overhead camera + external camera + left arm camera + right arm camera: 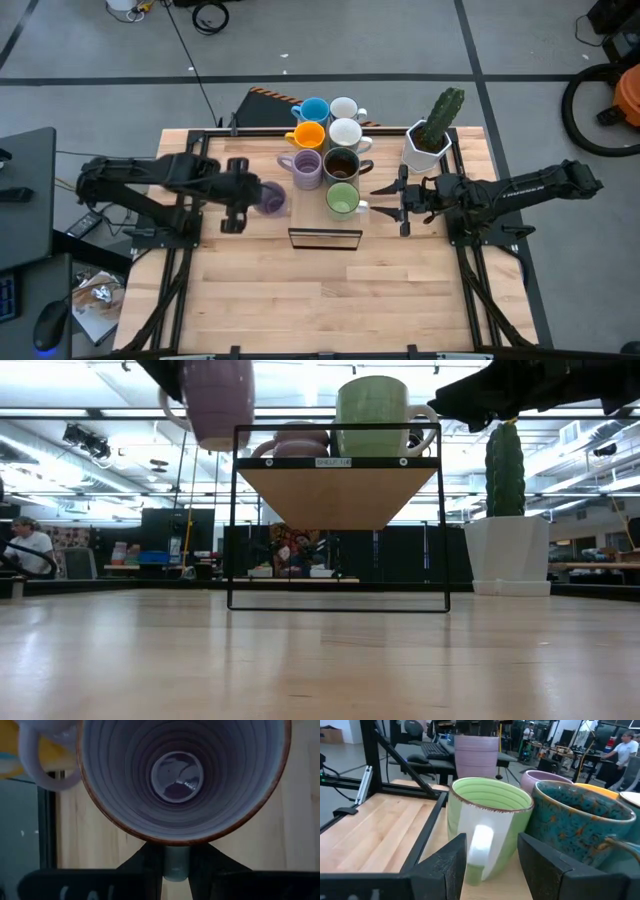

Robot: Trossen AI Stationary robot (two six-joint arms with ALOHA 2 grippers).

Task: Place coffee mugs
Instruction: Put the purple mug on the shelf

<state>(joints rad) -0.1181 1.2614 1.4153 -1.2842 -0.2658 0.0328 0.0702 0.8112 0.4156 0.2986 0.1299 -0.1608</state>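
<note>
A lavender mug (pixel 271 198) hangs in my left gripper (pixel 175 870), left of a black wire rack (pixel 340 460) with a raised wooden shelf. It is at about shelf height (pixel 215 400). On the shelf stand several mugs: blue (pixel 313 110), two white (pixel 345 132), orange (pixel 308 135), lavender (pixel 305 168), dark teal (pixel 341 163) and green (pixel 342 200). My right gripper (pixel 492 865) is open at the rack's right side. Its fingers stand level on either side of the green mug's white handle (pixel 480 845); I see no touch. My left gripper pinches the lavender mug's handle (pixel 176 865) between its two fingers. The fingers slant down from the table's left. The mug hangs clear of table and shelf, nearly upright with its mouth up, and its body lies beyond the fingers toward the rack.
A white hexagonal pot with a green cactus (pixel 428 140) stands at the far right, just behind my right arm. The near half of the wooden table (pixel 320 300) is bare. Beyond the table lies a room with desks and people (pixel 625 750).
</note>
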